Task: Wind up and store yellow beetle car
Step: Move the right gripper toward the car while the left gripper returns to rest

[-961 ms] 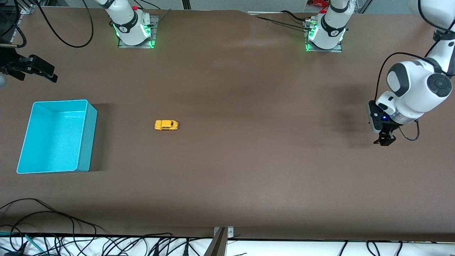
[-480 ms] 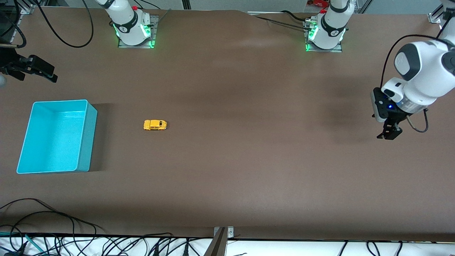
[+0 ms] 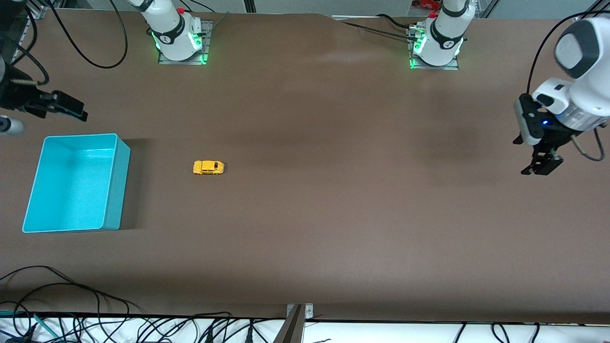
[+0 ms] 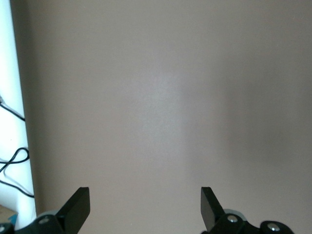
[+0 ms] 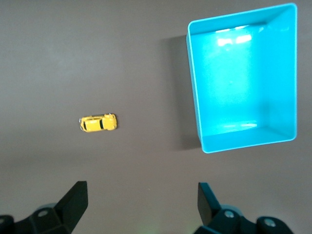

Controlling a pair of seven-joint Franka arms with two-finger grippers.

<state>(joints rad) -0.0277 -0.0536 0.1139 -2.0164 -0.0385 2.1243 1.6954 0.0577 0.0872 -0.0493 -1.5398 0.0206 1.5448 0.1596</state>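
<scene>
Jaws wide apart on both arms, and nothing between either pair! The left gripper [image 3: 541, 167] hung over bare brown tabletop [image 3: 333, 214] at the left arm's end, its wrist view showing only that surface and a pale strip at the edge. The right gripper [image 3: 64, 105] hovered just past the turquoise bin [image 3: 121, 157] at the right arm's end, fingers spread and empty, its wrist camera looking down on both bin and car.

And the yellow beetle car [image 3: 208, 167]? It sat on its wheels on the open tabletop, near the bin but clearly apart from it, toward the right arm's end, lying lengthwise along the table. No gripper touched it.

By my reading, storing was entirely undone: the bin stood empty, the car outside it. Whether the winding-up had been done, these views could not settle. What remained, at the least, was a grasp on that tiny body and a drop into the bin, and the right arm looked far better placed for it.
</scene>
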